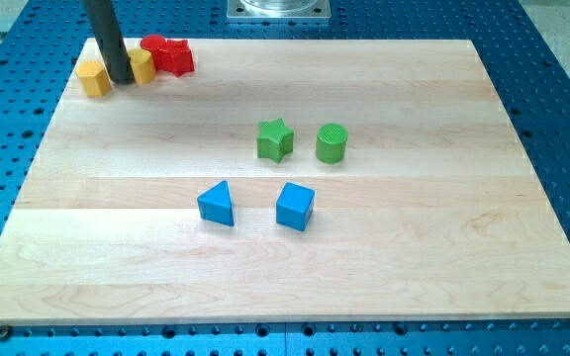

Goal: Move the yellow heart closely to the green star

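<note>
At the board's (522,247) top-left corner, my tip (122,81) stands between two yellow blocks, the left one (94,77) just beside it and the right one (142,66) touching it; which is the heart is unclear. Having no fingers, the rod grips nothing. Red blocks (169,54) sit just right of them, and the green star (275,139) lies well apart near the centre.

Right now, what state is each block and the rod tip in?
my tip: down on the board, between the two yellow blocks.
left yellow block: beside the tip, near the board's edge; shape unclear.
right yellow block: beside the tip, against the red blocks.
red blocks: clustered together.
green star: apart, upright.
green cylinder: upright.
blue triangle: apart.
blue cube: apart.
</note>
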Motion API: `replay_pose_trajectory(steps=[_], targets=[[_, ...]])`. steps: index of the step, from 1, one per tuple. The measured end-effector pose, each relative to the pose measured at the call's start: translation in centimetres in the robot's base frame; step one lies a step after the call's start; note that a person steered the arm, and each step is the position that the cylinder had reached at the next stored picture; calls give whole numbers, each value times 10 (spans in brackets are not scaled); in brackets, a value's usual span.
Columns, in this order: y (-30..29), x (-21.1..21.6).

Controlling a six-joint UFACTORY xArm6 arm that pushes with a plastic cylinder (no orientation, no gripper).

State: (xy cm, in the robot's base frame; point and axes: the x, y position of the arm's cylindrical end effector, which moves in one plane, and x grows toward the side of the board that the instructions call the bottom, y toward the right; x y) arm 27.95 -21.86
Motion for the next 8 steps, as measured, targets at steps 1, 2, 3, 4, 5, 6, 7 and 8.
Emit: replay_pose_trajectory(steps=[1, 2, 3, 4, 5, 6, 7, 8], targets=[[-11, -11], [-16, -36], [-4, -43], [32, 13], [77, 71], [94, 98], [77, 81], [67, 52]])
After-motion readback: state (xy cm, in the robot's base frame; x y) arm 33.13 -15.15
